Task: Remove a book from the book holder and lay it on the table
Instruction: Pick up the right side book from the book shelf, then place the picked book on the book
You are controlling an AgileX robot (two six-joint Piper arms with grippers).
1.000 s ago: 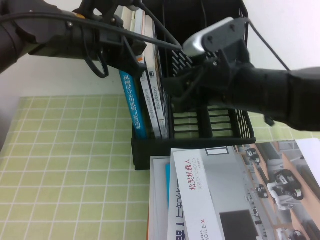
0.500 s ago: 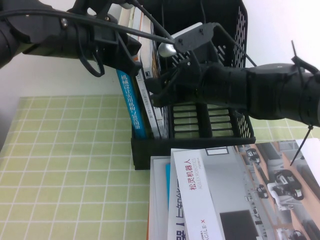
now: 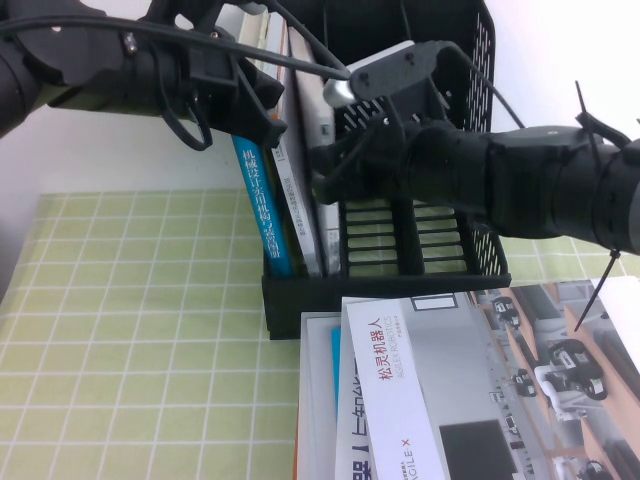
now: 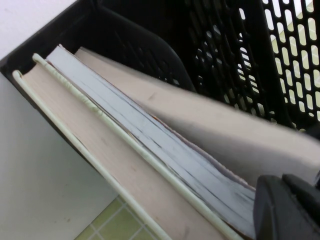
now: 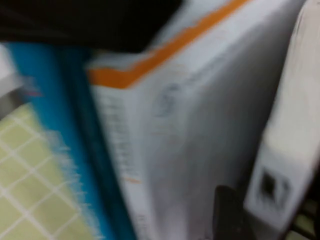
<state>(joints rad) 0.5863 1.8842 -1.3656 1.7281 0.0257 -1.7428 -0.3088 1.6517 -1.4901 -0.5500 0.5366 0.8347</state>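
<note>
The black book holder (image 3: 400,285) stands at the table's (image 3: 140,330) far middle, with three books upright in its left compartment. A blue-spined book (image 3: 262,210) is leftmost, then a white-spined one (image 3: 298,210). The book (image 3: 322,225) is rightmost, with its white spine showing and its cover hidden. My left gripper (image 3: 268,112) hangs over the books' top edges (image 4: 215,125). My right gripper (image 3: 325,178) is at the white spines. One of its fingers (image 5: 227,215) sits between the orange-banded spine (image 5: 165,125) and the book's spine (image 5: 290,140).
Several books lie flat in front of the holder: a grey-white one with a red Chinese title (image 3: 400,380) and one with robot photos (image 3: 560,360). The holder's two right compartments (image 3: 440,250) hold nothing. Bare table top lies to the left.
My right arm has swung left from the holder's middle to the white spines, and its gripper now presses in among them. My left arm has barely moved.
</note>
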